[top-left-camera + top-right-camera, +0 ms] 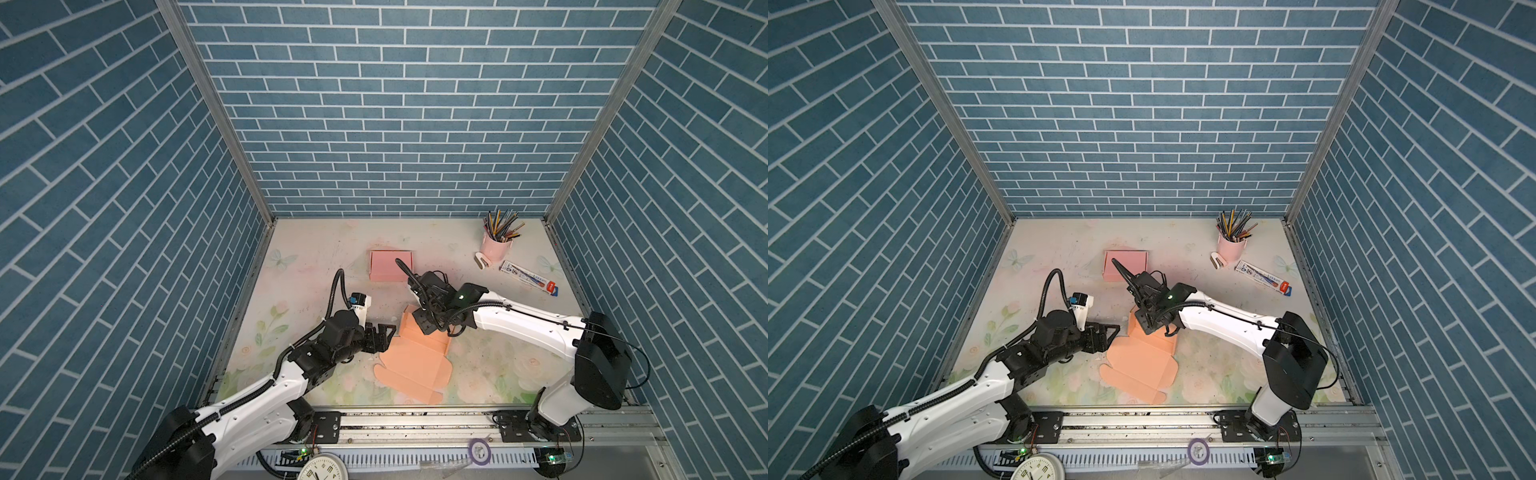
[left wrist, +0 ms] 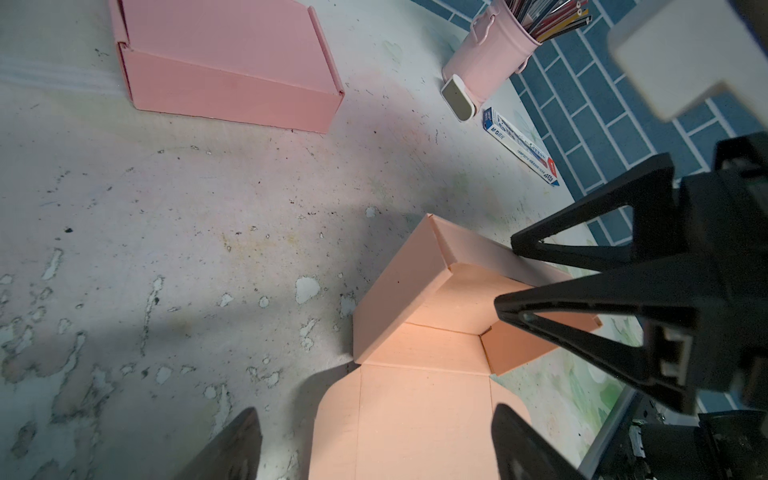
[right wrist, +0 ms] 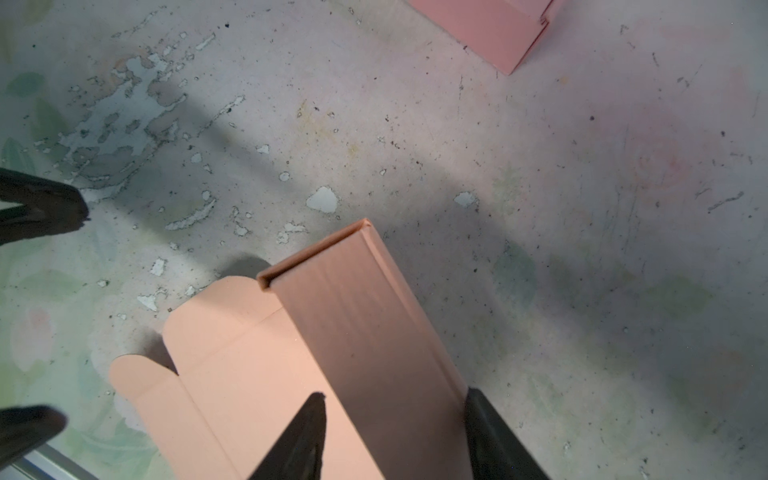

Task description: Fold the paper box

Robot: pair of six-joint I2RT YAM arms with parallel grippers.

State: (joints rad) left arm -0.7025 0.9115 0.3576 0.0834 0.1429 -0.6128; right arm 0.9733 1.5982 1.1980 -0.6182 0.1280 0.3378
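The orange paper box (image 1: 411,365) (image 1: 1138,370) lies part folded at the table's front middle. Its lid panel with rounded flaps (image 3: 199,374) is flat and its far walls stand up. My right gripper (image 1: 428,328) (image 3: 394,392) is open and straddles one raised, doubled-over wall (image 3: 365,332). One finger touches that wall's outer edge and the other hangs over the inside. My left gripper (image 1: 388,334) (image 2: 374,409) is wide open at the box's left side, low over the flat panel (image 2: 415,424), with nothing between its fingers.
A finished pink box (image 1: 390,266) (image 2: 232,62) sits behind the orange one. At the back right are a pink cup of pencils (image 1: 494,247), a small white stapler (image 1: 482,261) and a pen carton (image 1: 530,276). Blue brick walls enclose three sides. A clock (image 1: 322,469) lies beyond the front rail.
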